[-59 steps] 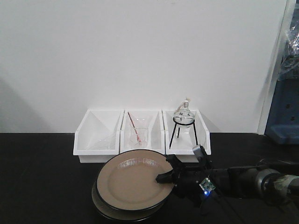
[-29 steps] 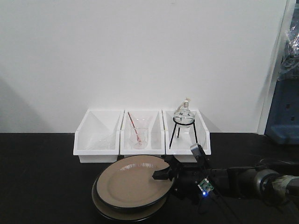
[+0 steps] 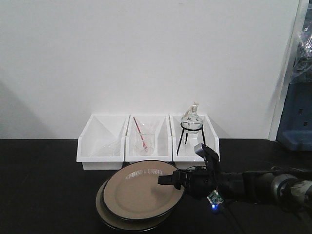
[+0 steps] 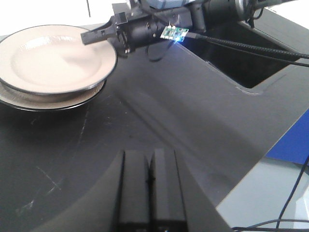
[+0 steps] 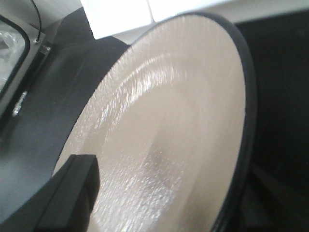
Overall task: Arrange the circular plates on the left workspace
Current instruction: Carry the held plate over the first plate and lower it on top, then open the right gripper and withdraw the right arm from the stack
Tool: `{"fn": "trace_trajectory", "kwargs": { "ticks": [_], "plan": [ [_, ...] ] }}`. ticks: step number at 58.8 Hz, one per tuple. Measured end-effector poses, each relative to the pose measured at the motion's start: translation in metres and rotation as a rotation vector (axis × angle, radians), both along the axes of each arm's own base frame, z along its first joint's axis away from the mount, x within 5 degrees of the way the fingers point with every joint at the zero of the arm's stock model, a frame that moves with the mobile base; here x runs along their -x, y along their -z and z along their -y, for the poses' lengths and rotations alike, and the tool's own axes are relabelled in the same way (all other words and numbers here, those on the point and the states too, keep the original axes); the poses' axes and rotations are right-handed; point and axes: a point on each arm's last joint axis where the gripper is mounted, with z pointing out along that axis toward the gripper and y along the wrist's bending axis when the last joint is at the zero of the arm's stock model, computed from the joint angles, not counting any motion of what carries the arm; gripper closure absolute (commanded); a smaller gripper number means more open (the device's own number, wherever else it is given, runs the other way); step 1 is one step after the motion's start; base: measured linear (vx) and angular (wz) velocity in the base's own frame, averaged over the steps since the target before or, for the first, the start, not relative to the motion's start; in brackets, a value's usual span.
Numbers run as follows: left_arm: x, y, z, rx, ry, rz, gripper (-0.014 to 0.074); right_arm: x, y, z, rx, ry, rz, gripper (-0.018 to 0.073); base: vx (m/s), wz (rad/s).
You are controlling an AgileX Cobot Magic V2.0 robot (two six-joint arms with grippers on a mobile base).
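Change since a second ago: the right claw [image 3: 170, 181] now sits a little higher and its wrist has rolled upward, and the upper plate [image 3: 141, 192] faces the front camera less steeply than it did.
Upper plate: round and shallow, with a glossy tan face, fine ripples of glare and a thin black rim. It lies over the lower plate [image 3: 105, 218], and its right edge is lifted clear of it in the left wrist view.
Lower plate: same shape and glaze. It rests flat on the desk [image 4: 159, 111], and a crescent of it shows at the left and front.
Right claw: clenched on the upper plate's right rim, with one flat black finger [image 5: 67, 193] lying on the tan face. The finger underneath is hidden.
Left claw [image 4: 149, 188]: two blocky black fingers pressed together with nothing between them, above bare desk and well apart from the plates.
Desk: matte black and faintly scratched, with a recessed sink [image 4: 241, 63] cut into it beyond the right arm.
Bins [image 3: 102, 141]: three white plastic ones in a row against the wall, just behind the plates.
Middle bin: holds a clear beaker [image 3: 145, 143] with a red rod leaning in it.
Right bin: holds a round glass flask [image 3: 191, 121] on a thin black tripod [image 3: 187, 139].
Wrist detail: a small green circuit board [image 3: 213, 197] with a blue light hangs under the right arm.
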Motion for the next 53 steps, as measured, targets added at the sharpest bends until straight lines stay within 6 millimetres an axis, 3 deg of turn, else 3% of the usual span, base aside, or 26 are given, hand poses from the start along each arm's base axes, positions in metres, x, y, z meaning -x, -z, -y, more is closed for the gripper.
{"fn": "trace_trajectory", "kwargs": {
  "ticks": [27,53],
  "plan": [
    [0.0,0.001,-0.001,-0.019,-0.001,-0.002,0.0597,0.002,-0.059,0.042,0.179,0.016,0.199,0.013,0.0,0.0],
    [0.0,0.001,-0.001,-0.021,-0.001,-0.002,0.0597,0.003,-0.038,0.022,0.112,-0.003,0.086,0.0353,0.0,0.0]
  ]
}}
